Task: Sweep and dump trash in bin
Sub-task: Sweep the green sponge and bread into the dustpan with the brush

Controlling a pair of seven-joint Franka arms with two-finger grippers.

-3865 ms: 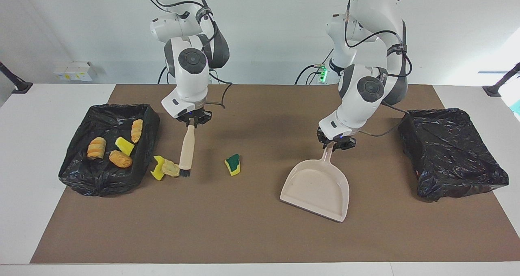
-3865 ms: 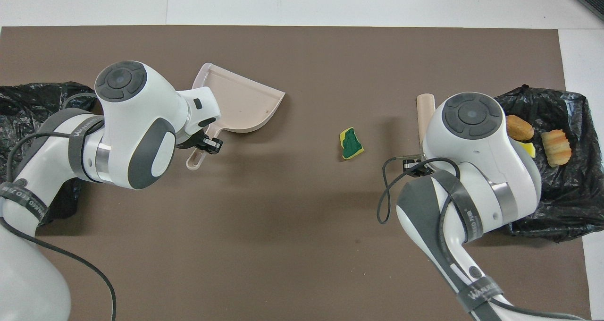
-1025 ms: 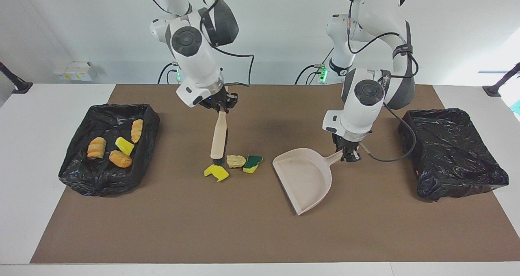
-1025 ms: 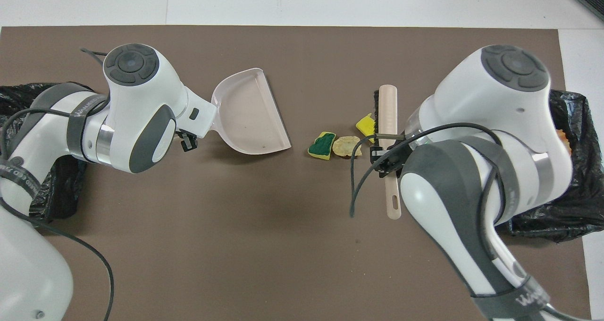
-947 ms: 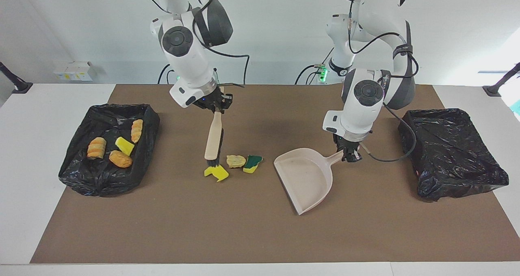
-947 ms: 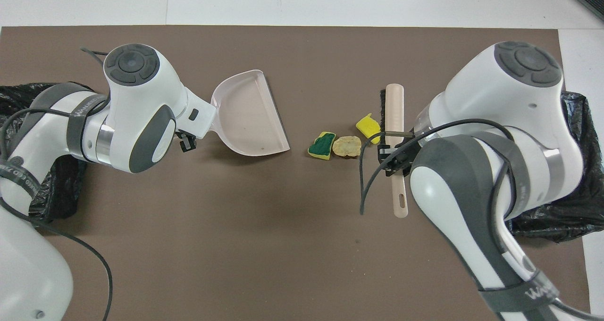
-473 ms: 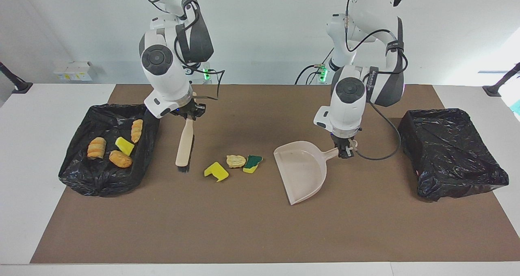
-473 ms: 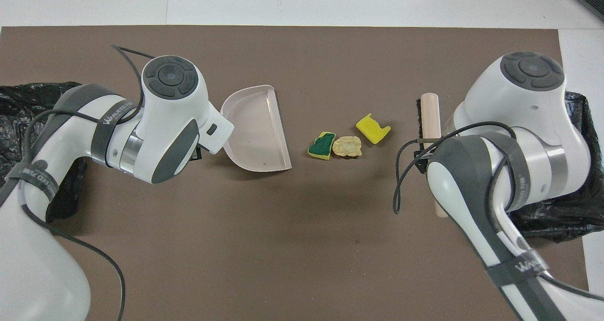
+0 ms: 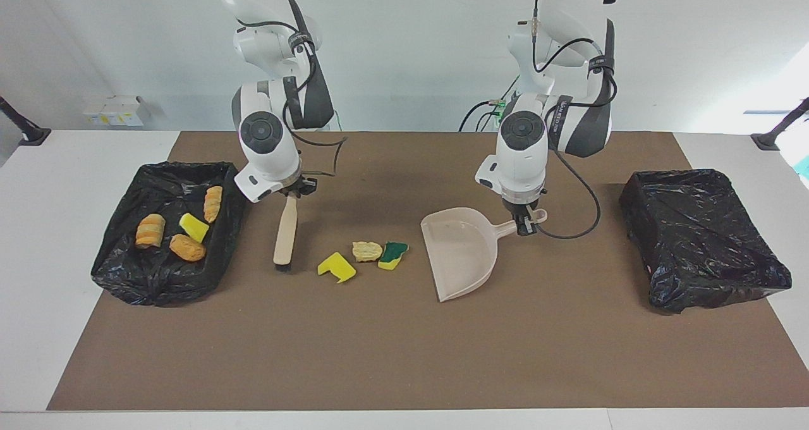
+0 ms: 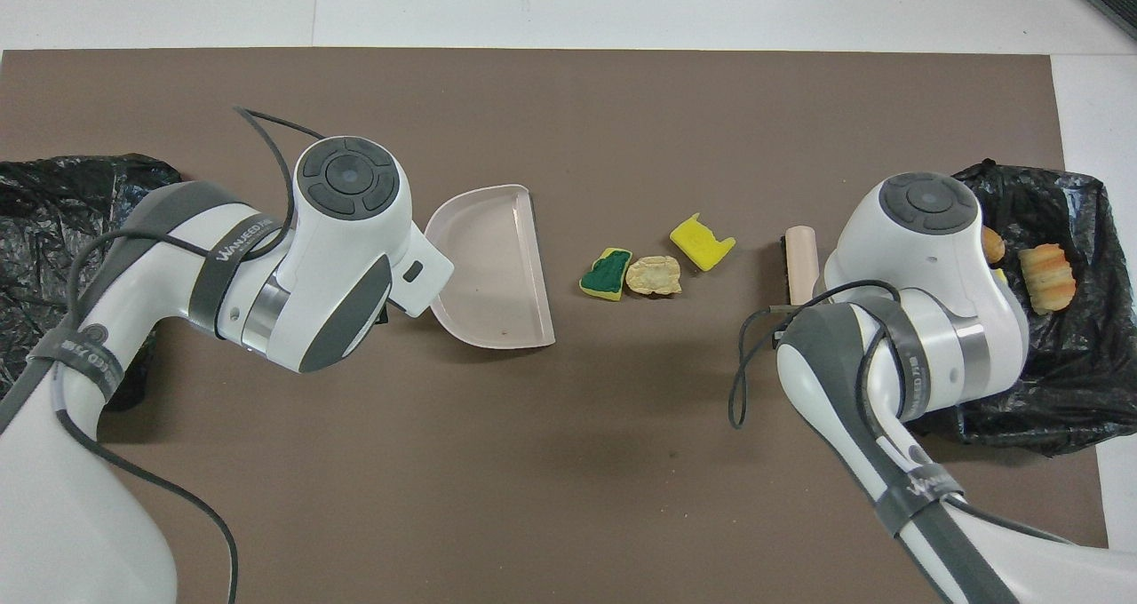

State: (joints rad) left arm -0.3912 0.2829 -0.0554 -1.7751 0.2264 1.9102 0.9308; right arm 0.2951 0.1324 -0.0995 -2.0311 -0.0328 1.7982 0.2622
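Three loose trash pieces lie mid-desk between brush and dustpan.

One bin [image 9: 167, 227] holds four pieces [image 9: 180, 227]; the right gripper [image 9: 292, 191] pinches the brush [image 9: 285, 231], bare mat [image 9: 379, 354] around. Yellow sponge [image 9: 337, 267], bread chunk [image 9: 367, 250] and green sponge [image 9: 393, 255] sit just beside the dustpan [image 9: 458, 253], pinched by the left gripper [image 9: 524, 224]. A second bin [image 9: 701, 237] stands well apart.

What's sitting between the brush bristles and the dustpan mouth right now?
Three pieces, clear in both views: yellow sponge bit nearest the brush, then bread chunk, then green-and-yellow sponge nearest the dustpan.
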